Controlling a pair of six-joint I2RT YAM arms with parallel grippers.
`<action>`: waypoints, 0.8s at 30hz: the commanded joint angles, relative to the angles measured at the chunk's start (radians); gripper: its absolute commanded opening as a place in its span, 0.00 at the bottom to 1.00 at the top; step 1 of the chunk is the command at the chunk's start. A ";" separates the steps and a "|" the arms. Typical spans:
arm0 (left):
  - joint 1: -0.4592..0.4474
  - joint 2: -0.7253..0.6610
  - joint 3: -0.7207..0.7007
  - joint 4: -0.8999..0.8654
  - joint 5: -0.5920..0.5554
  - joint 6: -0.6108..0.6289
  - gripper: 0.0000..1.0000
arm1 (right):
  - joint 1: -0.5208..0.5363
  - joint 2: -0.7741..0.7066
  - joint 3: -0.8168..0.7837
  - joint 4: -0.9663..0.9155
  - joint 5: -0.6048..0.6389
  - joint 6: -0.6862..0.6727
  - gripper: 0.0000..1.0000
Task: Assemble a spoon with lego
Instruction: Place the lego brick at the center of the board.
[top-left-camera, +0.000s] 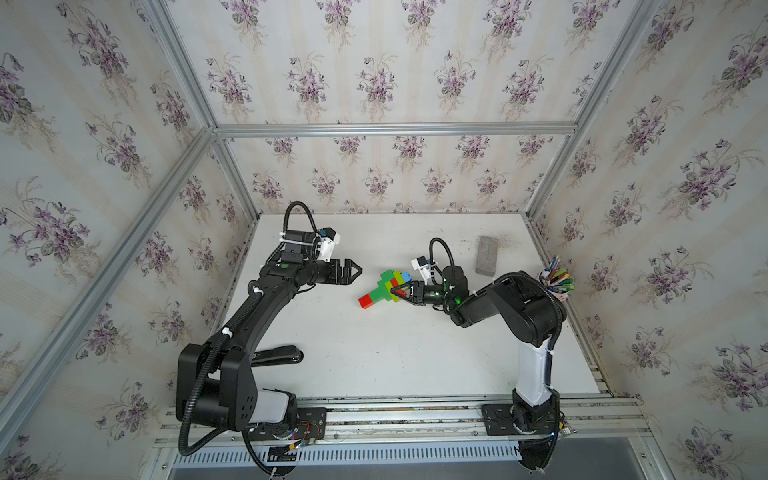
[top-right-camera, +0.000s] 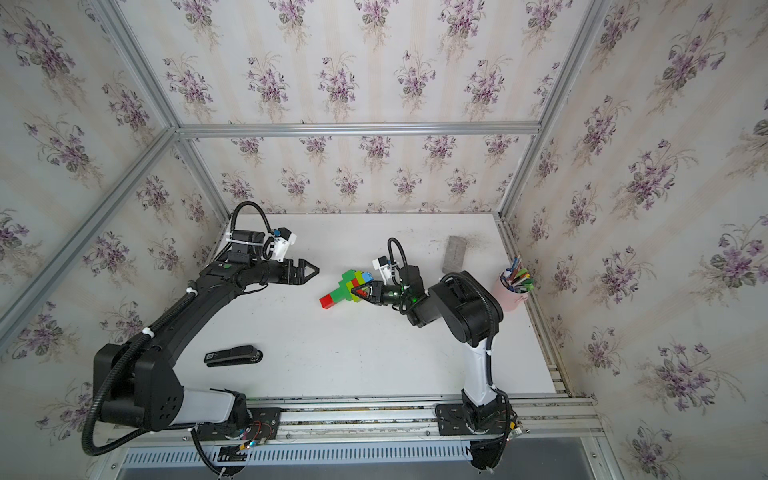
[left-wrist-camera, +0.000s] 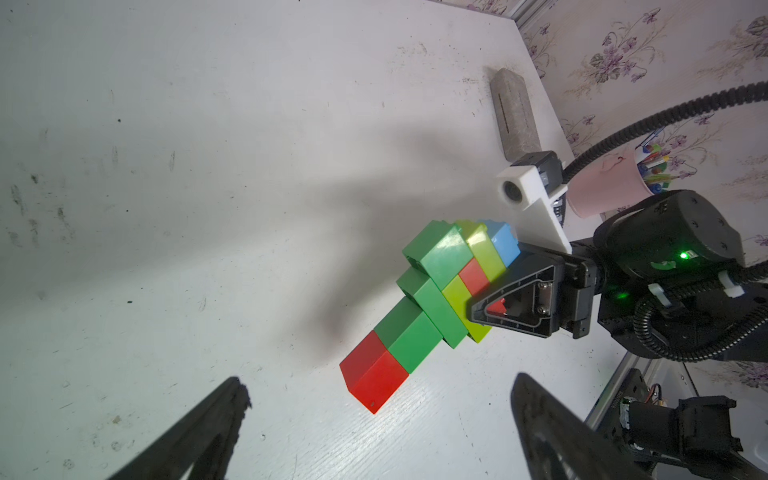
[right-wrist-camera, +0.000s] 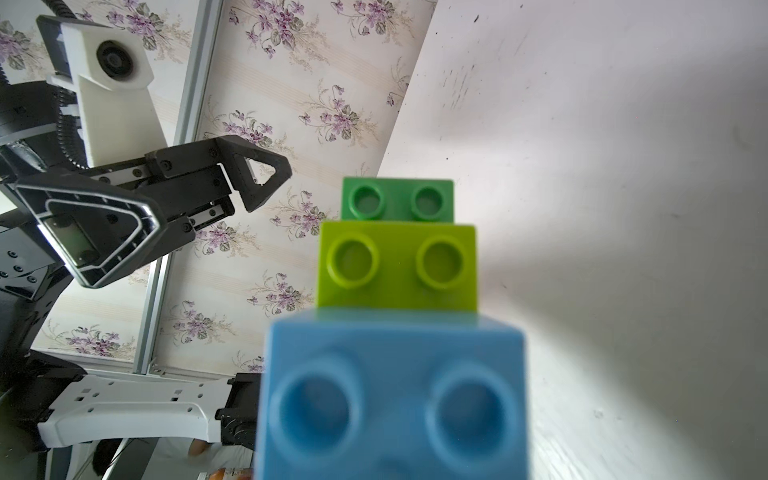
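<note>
Spoon (top-left-camera: 384, 286) clamped at head in right hand (top-left-camera: 401, 289); left hand (top-left-camera: 353, 271) spread, empty.
Risk: stem (left-wrist-camera: 386, 357) snapping off or twisting out of the pinch if bumped on surface (top-left-camera: 374, 357).

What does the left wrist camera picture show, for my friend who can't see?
The right hand grips a lego spoon by its wide striped head, red stem end pointing toward the camera, over a white table. The open left hand is nearby; a grey block and pink pen cup sit behind.
</note>
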 joint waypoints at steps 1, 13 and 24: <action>-0.002 0.006 -0.002 0.029 0.002 -0.013 0.99 | 0.005 0.030 0.011 0.076 -0.007 0.027 0.17; -0.006 0.037 -0.013 0.035 -0.004 -0.009 0.99 | 0.013 0.112 0.027 0.090 -0.019 0.053 0.24; -0.006 0.049 -0.016 0.035 0.006 -0.014 0.99 | 0.013 0.082 0.044 -0.121 -0.012 -0.057 0.47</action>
